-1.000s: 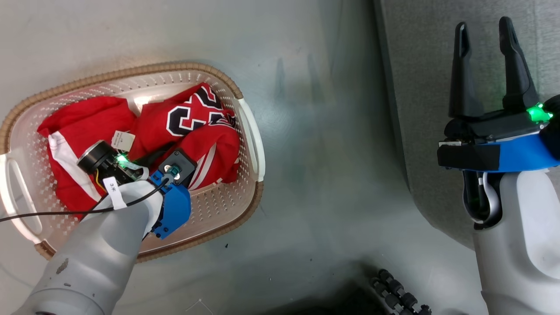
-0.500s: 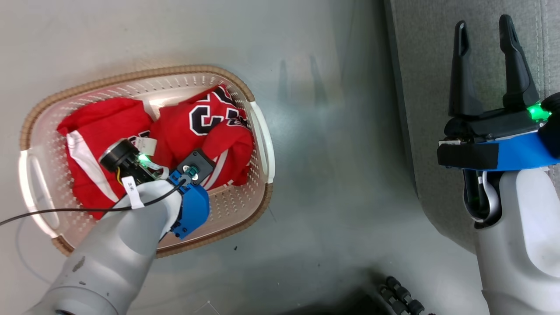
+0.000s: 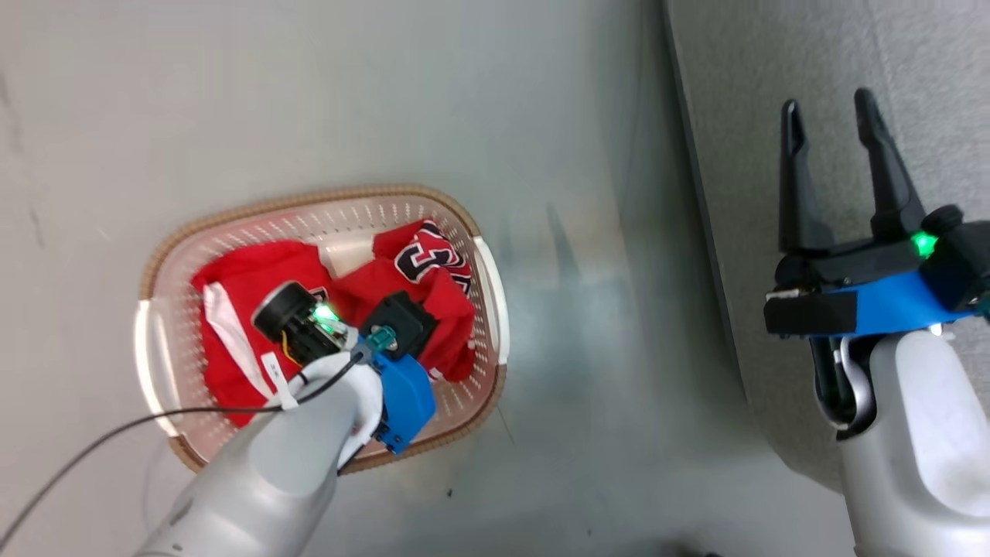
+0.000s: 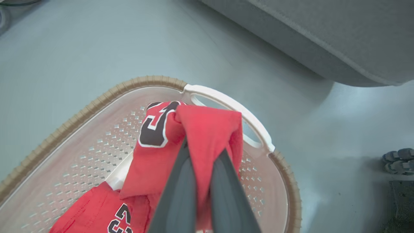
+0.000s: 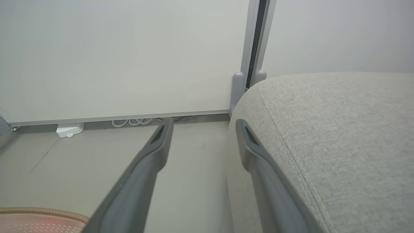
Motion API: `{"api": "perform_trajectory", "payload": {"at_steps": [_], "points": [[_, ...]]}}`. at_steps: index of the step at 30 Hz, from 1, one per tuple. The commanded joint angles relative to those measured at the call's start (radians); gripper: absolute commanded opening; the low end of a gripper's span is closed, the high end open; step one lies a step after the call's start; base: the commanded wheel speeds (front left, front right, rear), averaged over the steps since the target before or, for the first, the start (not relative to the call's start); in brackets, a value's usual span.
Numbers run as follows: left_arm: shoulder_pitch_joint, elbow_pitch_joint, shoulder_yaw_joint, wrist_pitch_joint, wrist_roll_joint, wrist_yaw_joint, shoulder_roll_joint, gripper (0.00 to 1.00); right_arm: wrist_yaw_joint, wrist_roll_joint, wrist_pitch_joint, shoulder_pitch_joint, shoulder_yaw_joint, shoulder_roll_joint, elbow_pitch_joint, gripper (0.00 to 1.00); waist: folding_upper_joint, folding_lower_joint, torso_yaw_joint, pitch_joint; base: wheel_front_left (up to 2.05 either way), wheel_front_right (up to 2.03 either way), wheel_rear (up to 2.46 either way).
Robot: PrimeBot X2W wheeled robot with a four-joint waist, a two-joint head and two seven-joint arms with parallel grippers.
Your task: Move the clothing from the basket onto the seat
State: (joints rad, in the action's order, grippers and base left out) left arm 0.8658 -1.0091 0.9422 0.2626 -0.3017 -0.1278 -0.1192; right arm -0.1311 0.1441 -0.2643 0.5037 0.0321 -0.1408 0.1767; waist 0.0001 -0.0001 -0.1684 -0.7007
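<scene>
At lower left the left gripper (image 4: 203, 152) reaches into the basket (image 3: 309, 203), fingers clamped on a raised fold of the red clothing (image 3: 240, 286) heaped inside, while at right the right gripper (image 3: 826, 108) hangs above the seat (image 3: 851, 46), fingers apart and empty.

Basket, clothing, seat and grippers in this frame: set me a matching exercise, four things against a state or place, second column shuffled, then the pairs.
Column one:
1. left gripper
2. right gripper
3. basket
4. seat

Column two:
A. open, holding nothing
B. standing on the floor
C. shut on the clothing
D. grey upholstery at the head view's right

Pairs: 1-C, 2-A, 3-B, 4-D
</scene>
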Motion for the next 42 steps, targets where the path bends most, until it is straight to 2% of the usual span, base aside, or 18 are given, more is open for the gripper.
{"api": "perform_trajectory", "payload": {"at_steps": [1,11,25,36,42], "points": [[-0.027,0.024,-0.012,0.003,-0.008,-0.004,-0.005,0.00,0.001,-0.004,0.000,-0.021,0.004,-0.004,0.007,1.00,-0.0001,0.0001,0.023,0.067,0.00,0.00,0.00],[-0.164,0.235,-0.141,0.003,-0.022,0.001,-0.012,0.00,0.001,-0.016,0.000,-0.097,0.020,-0.011,0.046,1.00,-0.0001,0.0001,0.063,0.254,0.00,0.00,0.00],[-0.324,0.454,-0.297,0.003,0.027,0.006,-0.003,0.00,0.001,-0.020,0.000,-0.224,0.053,0.008,0.092,1.00,-0.0001,0.0001,0.103,0.495,0.00,0.00,0.00],[-0.343,0.560,-0.344,0.003,0.041,0.001,0.026,0.00,0.001,-0.024,0.000,-0.313,0.081,0.027,0.119,1.00,-0.0001,0.0001,0.113,0.657,0.00,0.00,0.00],[-0.336,0.581,-0.355,0.003,0.039,-0.001,0.035,0.00,0.001,-0.023,0.000,-0.341,0.091,0.039,0.117,1.00,-0.0001,0.0001,0.108,0.702,0.00,0.00,0.00]]}}
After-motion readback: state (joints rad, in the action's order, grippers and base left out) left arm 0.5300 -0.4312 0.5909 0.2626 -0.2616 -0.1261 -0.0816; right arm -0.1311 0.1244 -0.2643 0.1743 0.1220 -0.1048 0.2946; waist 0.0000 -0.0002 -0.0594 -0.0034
